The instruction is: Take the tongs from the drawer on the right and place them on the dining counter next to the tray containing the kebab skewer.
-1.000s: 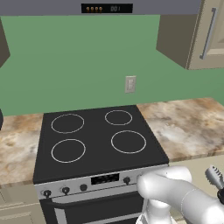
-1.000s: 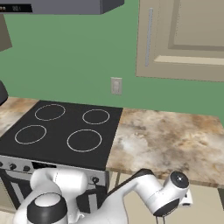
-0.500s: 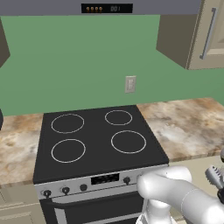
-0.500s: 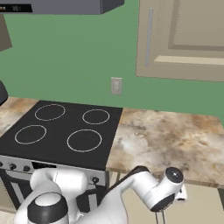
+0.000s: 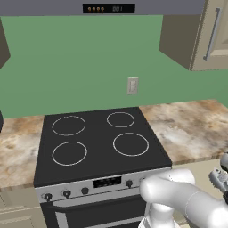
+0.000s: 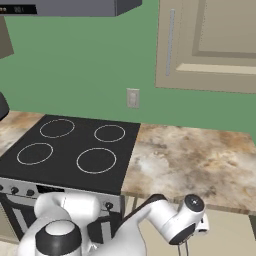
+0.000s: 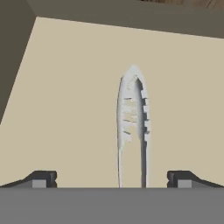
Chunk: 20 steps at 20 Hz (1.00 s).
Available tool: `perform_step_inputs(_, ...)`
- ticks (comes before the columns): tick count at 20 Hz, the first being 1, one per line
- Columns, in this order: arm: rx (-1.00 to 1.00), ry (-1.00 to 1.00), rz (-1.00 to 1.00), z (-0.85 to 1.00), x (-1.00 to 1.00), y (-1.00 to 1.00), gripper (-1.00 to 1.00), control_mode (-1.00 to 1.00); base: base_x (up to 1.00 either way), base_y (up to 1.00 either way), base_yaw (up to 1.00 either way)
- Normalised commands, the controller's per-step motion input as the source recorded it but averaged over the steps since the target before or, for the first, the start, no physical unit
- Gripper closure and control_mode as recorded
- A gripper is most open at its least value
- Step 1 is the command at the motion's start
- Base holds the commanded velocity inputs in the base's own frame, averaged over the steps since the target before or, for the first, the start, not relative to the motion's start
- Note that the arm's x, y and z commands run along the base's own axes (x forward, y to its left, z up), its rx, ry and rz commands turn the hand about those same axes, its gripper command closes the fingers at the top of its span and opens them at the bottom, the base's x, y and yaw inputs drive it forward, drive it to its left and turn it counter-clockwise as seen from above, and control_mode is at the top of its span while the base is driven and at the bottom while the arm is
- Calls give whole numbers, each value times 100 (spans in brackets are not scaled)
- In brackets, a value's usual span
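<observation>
Shiny grey metal tongs point(image 7: 132, 127) with ridged tip, smooth matt beige drawer point(image 7: 65, 87) floor, glossy marbled stone worktop point(image 6: 200, 160)

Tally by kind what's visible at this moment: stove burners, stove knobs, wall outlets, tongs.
Burner rings on the stove: 4
Knobs on the stove's front panel, as far as visible in the left base view: 5
Wall outlet: 1
Tongs, lying in the drawer: 1
Total: 11

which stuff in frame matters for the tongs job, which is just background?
Job:
- tongs, lying flat in the drawer
- drawer, open, beige floor
- gripper, open, fingertips either side of the tongs

Background:
- stove
- worktop
- wall outlet
- upper cabinet
- hood
</observation>
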Motion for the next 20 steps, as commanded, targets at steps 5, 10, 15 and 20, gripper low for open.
perform_step_inputs(5,0,0,0,-28,0,0,-100,-100,0,0,0)
perform_step_inputs(10,0,0,0,-22,0,0,-100,-100,0,0,0)
perform_step_inputs(15,-3,0,0,-45,0,0,-100,-100,0,0,0)
perform_step_inputs(20,-2,8,0,-19,5,0,-100,-100,0,0,0)
